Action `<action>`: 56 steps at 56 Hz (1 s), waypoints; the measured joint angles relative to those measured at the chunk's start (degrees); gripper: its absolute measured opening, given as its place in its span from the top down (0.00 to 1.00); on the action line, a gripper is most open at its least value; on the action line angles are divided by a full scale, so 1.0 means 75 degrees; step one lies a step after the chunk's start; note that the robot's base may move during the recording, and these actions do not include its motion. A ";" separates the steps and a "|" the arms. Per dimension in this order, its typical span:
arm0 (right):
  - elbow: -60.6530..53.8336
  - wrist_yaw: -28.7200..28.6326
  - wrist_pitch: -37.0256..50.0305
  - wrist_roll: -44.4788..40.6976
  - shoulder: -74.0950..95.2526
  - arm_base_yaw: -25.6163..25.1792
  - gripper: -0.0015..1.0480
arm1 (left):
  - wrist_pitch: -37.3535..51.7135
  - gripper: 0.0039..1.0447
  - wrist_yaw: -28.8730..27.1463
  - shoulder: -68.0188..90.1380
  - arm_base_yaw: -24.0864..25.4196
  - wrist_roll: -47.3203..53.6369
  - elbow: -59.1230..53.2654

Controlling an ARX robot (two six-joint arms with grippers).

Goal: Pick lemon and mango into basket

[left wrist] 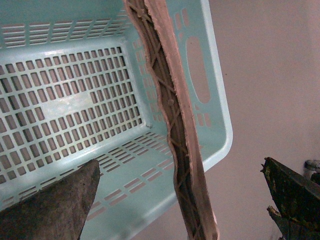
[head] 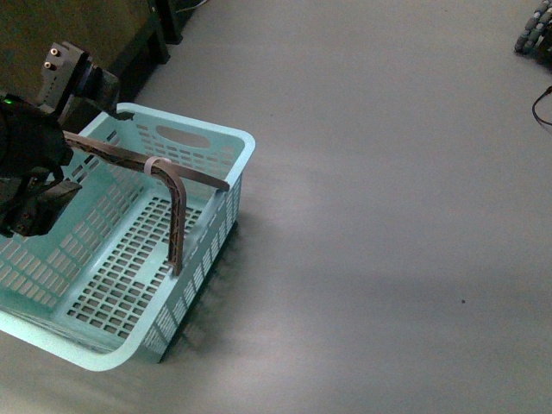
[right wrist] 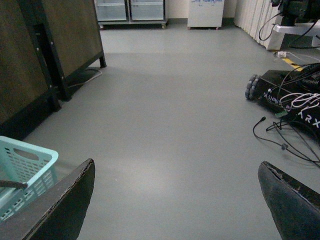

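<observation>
The light teal basket (head: 246, 142) stands on the grey floor at the left, with nothing inside it. One brownish handle (head: 177, 194) is raised across it. My left gripper (head: 34, 203) hangs over the basket's left part. In the left wrist view the left gripper (left wrist: 180, 162) is open, its fingers standing either side of the handle (left wrist: 175, 125) without touching it, above the basket's end rim (left wrist: 220, 130). My right gripper (right wrist: 176, 164) is open over bare floor, with the basket's corner (right wrist: 30, 160) off to one side. The lemon and the mango are out of view.
A dark wooden cabinet (right wrist: 30, 65) stands behind the basket. A wheeled base with black cables (right wrist: 290, 95) lies on the floor at the far right, its wheels (head: 535, 34) showing in the front view. Grey floor (head: 388, 216) spreads to the basket's right.
</observation>
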 joint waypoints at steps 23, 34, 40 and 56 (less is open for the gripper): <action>0.0000 -0.0003 0.0000 -0.0003 0.0000 0.0000 0.08 | -0.0245 0.09 0.0108 0.1507 0.0178 0.0079 0.1749; 0.0000 0.0000 0.0000 0.0000 0.0000 0.0000 0.08 | -0.0358 0.37 0.0154 0.1941 0.0111 0.0052 0.2291; 0.0000 0.0000 0.0000 0.0000 0.0000 0.0000 0.08 | -0.0688 0.52 -0.0006 0.2104 0.0070 0.0000 0.2518; 0.0000 0.0000 0.0000 0.0000 0.0000 0.0000 0.08 | -0.1233 0.72 -0.0149 0.2180 0.0035 -0.0583 0.2911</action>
